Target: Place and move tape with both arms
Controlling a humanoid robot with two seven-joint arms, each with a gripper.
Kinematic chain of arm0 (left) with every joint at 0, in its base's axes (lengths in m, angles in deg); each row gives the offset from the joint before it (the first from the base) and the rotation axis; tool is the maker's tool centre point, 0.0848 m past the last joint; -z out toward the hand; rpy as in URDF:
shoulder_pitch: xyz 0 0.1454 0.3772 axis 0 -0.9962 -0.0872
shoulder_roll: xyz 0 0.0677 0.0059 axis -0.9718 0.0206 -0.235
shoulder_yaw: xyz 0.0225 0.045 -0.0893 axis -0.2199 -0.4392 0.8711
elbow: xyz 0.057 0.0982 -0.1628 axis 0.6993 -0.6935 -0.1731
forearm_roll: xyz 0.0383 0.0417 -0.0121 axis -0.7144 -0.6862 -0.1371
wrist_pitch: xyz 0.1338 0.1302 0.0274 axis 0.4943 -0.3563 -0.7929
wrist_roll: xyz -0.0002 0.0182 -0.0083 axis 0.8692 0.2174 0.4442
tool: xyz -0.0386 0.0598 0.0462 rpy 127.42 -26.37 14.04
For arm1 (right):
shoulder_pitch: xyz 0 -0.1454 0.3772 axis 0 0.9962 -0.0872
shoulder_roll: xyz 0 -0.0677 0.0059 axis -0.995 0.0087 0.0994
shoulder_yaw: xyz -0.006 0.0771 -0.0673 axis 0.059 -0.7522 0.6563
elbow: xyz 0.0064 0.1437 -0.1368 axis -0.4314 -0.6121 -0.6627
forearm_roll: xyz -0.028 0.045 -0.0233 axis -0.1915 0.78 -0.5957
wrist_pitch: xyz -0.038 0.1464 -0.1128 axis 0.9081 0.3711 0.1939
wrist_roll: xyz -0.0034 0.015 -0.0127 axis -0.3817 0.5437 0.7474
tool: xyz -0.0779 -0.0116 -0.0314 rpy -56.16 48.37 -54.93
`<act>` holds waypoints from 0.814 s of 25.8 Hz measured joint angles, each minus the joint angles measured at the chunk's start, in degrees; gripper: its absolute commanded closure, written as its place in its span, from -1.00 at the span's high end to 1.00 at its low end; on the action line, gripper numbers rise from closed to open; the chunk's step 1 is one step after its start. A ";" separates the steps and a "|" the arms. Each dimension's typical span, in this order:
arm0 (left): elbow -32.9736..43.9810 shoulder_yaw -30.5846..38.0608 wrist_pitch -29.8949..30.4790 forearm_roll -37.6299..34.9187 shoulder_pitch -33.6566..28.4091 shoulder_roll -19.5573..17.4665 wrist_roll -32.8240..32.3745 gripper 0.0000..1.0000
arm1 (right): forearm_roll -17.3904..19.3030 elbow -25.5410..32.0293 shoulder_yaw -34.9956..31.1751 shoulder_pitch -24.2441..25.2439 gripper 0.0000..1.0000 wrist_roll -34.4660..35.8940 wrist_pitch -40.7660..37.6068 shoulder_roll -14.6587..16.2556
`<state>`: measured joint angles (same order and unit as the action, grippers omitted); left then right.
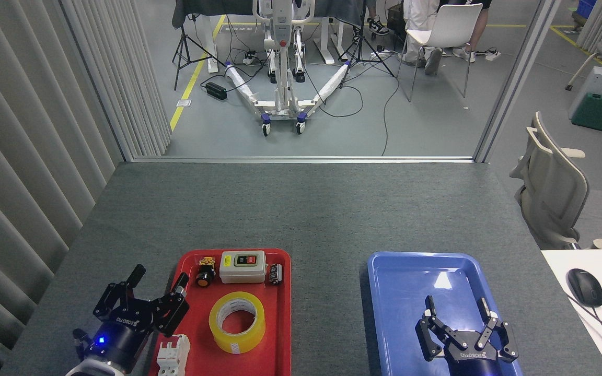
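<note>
Tape (237, 321) lies flat in your red tray (280, 334), just right of your left gripper (158, 286), jaws wide. Your right gripper (456, 313), also wide, hangs over the blue tray (400, 271).

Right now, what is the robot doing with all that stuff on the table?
Nothing is being held yet. A wide roll of translucent yellow packing tape lies flat in the red plastic tray, near a grey switch box and a white circuit breaker. The black left gripper hovers open at that tray's left edge. The black right gripper hangs open over the blue plastic tray, which holds no objects.
</note>
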<state>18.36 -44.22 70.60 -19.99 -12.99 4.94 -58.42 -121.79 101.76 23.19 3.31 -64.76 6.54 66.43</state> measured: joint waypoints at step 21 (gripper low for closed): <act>-6.05 -16.15 -8.16 0.35 23.10 -1.53 -67.82 1.00 | -1.60 -0.08 0.15 0.05 1.00 0.27 -0.21 -0.87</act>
<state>12.31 -60.37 62.44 -19.64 10.12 3.41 -126.24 -123.39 101.68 23.34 3.36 -64.48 6.33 65.56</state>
